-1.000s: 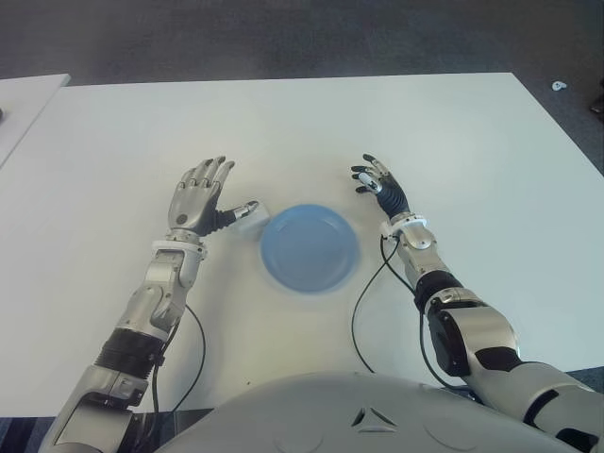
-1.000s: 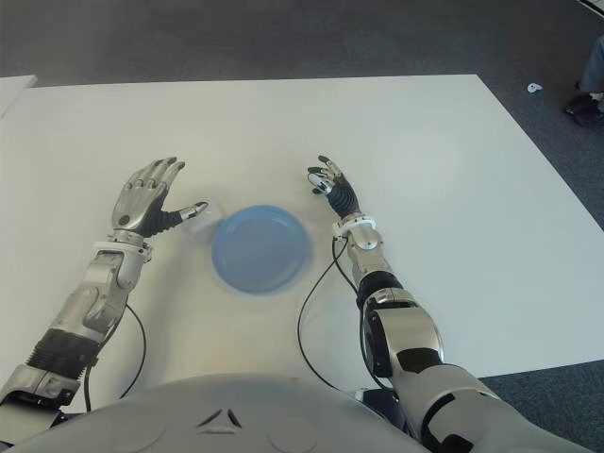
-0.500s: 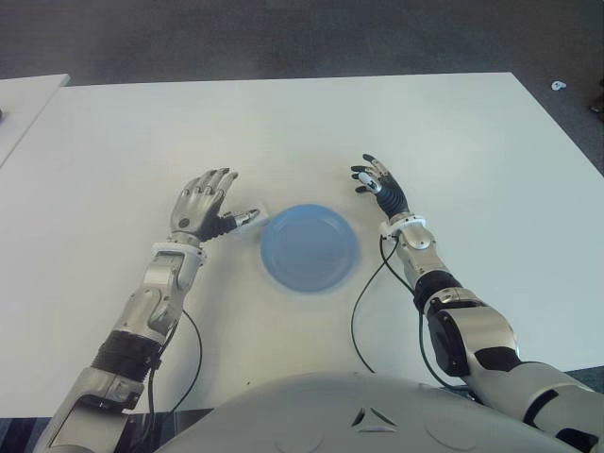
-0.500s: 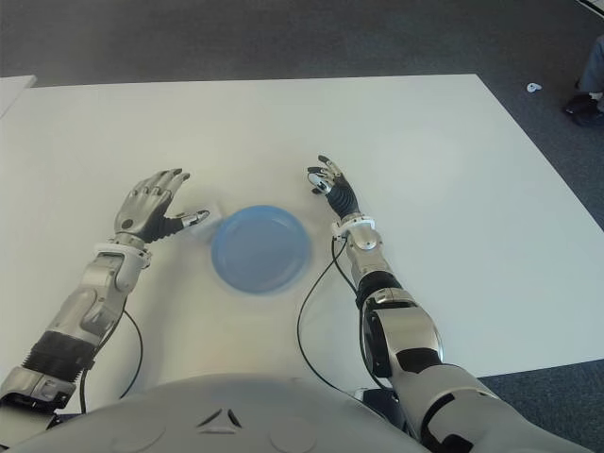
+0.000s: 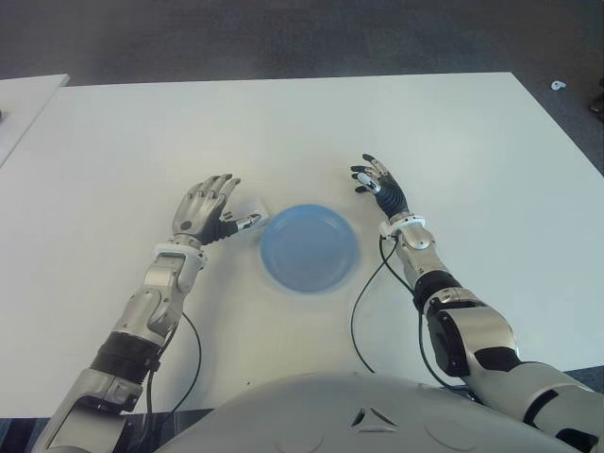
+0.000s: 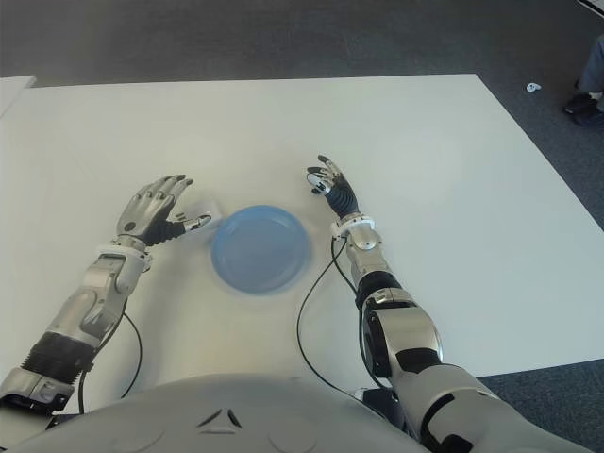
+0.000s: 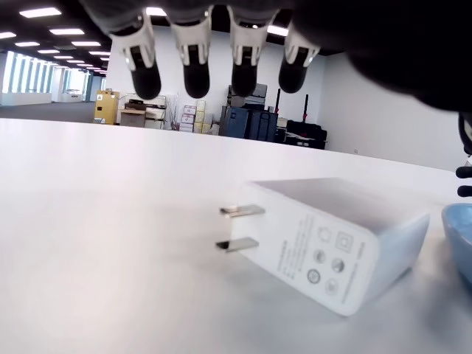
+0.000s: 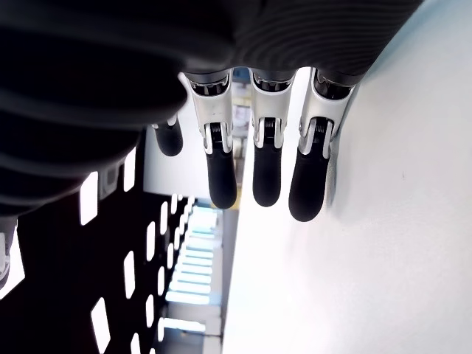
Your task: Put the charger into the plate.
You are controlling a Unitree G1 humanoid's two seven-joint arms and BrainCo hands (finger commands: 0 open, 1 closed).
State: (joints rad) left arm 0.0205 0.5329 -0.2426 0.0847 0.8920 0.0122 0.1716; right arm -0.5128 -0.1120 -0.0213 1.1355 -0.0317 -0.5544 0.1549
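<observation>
I have the left hand (image 5: 206,209) poised over the charger (image 7: 332,240), fingers (image 7: 193,55) spread and holding nothing. The charger, a white block with two metal prongs, lies flat on the white tabletop (image 5: 283,132), just beside the left rim of the blue plate (image 5: 310,247) and outside it. From my left wrist view the fingertips hang above the charger without touching it. My right hand (image 5: 379,187) shows on the far right side of the plate, near its upper edge, fingers extended and empty.
</observation>
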